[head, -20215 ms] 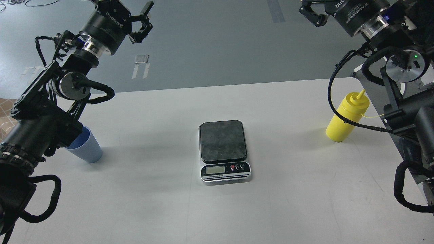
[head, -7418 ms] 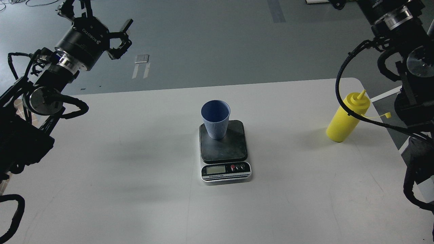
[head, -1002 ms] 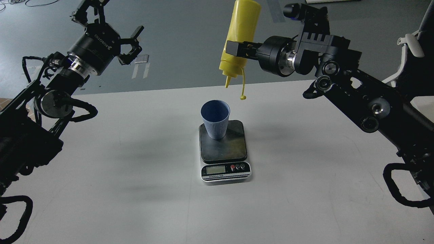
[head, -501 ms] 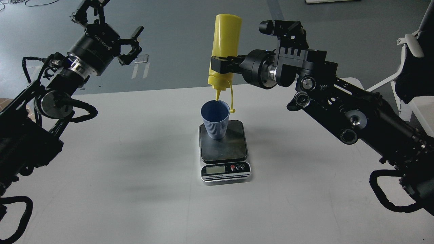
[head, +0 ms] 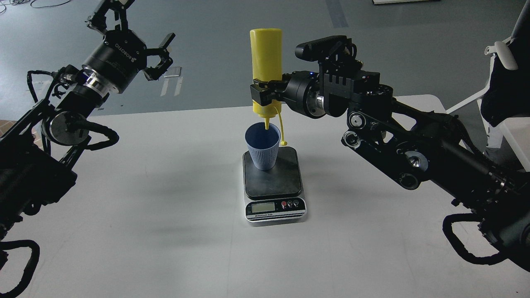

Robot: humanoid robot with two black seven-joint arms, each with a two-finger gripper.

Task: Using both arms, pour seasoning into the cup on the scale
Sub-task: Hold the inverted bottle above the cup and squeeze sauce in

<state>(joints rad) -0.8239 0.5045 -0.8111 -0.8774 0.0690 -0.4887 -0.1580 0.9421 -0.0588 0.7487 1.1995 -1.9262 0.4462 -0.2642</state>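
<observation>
Seasoning bottle [head: 265,66] held upside down over the cup [head: 263,145], nozzle tip dipping just inside the far rim. Right end effector [head: 265,92] clenched on the bottle's lower body; cap strap dangles right of the cup.

Cup upright on the far-left part of the scale [head: 273,182] platform, mid-bench.

Left end effector [head: 136,41] raised far left, fingers spread, grasping nothing, well apart from the cup.

Progress, as judged: cup placed, bottle fetched, inverted and aligned. Whether anything is flowing cannot be told; display unreadable. Left to do: squeeze, then right the bottle and set it down.

Room: bench [head: 165,231] bare on all sides of the scale. Cup sits near the platform's far edge; a nudge from the nozzle might tip it.
</observation>
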